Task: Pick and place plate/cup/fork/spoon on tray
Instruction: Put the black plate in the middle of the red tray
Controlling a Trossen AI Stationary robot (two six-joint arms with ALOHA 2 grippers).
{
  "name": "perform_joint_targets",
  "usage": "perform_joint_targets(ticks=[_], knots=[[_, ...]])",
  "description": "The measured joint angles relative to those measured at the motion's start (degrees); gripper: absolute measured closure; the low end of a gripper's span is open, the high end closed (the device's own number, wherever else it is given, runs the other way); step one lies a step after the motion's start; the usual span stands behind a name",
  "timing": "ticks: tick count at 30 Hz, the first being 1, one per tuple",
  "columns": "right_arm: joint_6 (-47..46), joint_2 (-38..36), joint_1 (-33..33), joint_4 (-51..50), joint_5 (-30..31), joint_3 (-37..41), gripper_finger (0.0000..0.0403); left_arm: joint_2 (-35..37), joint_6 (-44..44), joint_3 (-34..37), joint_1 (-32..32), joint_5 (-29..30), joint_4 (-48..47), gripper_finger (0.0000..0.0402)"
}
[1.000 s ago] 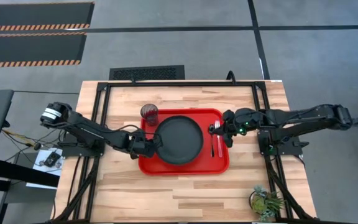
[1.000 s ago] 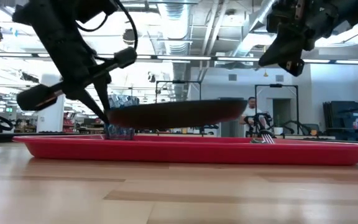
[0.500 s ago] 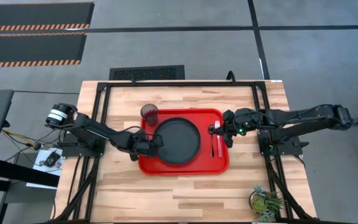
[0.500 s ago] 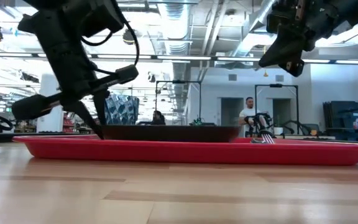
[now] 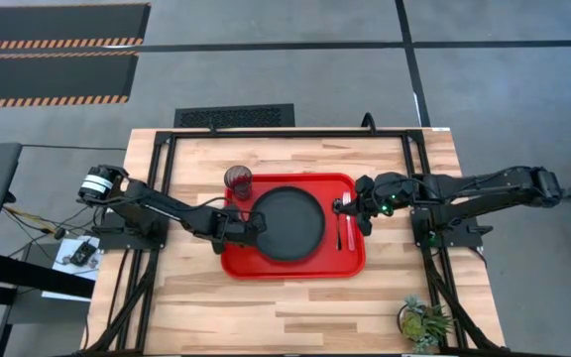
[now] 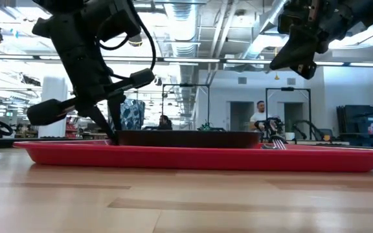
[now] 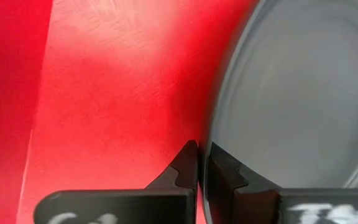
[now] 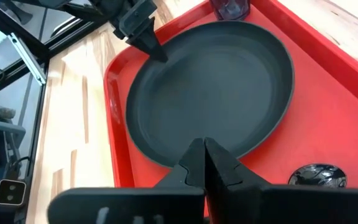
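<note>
Since a second ago the plate (image 5: 287, 223) has come down from its tilt and lies flat in the middle of the tray (image 5: 295, 266). The left gripper (image 5: 257, 224) sits at the plate's left rim, fingers pinched shut on that rim. Fork (image 5: 350, 230) and spoon (image 5: 340, 220) lie side by side along the tray's right edge, long axes running front to back. Above them hovers the right gripper (image 5: 349, 205), closed and empty. Farthest back, the cup (image 5: 238, 180) stands upright at the tray's far left corner.
</note>
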State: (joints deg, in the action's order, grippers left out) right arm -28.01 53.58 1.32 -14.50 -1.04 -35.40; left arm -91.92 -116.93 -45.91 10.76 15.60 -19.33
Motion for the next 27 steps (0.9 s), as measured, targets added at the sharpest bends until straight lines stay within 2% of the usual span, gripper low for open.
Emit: perform_joint_targets(ticks=[8,19,27], knots=[[0.2,0.0,0.0,0.0,0.0,0.0,0.0392,0.0,0.2,0.0,0.2,-1.4,-0.1,0.04],[1.1,0.0,0.0,0.0,0.0,0.0,0.0392,0.0,1.5,0.0,0.1,-1.3,1.0,0.0367],[1.1,0.0,0.0,0.0,0.0,0.0,0.0392,0.0,2.0,0.0,0.1,-1.3,0.9,0.0362]])
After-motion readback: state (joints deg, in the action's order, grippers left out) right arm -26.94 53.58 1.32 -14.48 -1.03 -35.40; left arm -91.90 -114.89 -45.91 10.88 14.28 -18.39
